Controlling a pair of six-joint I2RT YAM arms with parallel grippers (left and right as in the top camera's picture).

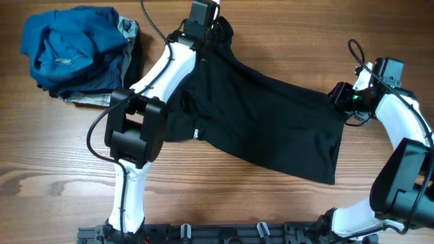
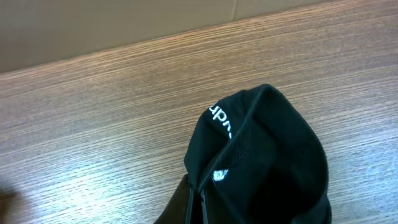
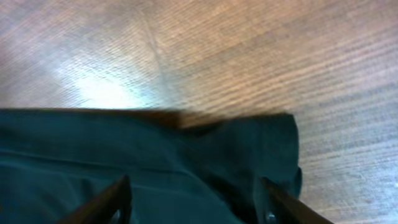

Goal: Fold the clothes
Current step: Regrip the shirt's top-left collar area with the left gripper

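A black garment [image 1: 264, 115] lies spread across the middle of the wooden table. It has small white lettering near its left part. My left gripper [image 1: 215, 28] is at the garment's far corner, shut on a bunched fold of it. In the left wrist view the pinched black fabric [image 2: 261, 155] with white print rises from the closed fingers [image 2: 200, 208]. My right gripper [image 1: 338, 95] is at the garment's right edge. In the right wrist view its fingers [image 3: 196, 202] are spread wide open over the fabric's corner [image 3: 249, 143], holding nothing.
A pile of blue clothes [image 1: 71, 47] with a grey piece [image 1: 127, 28] under it sits at the back left. The arm bases and a rail run along the front edge [image 1: 224, 234]. Bare wood shows at the front left [image 1: 47, 176].
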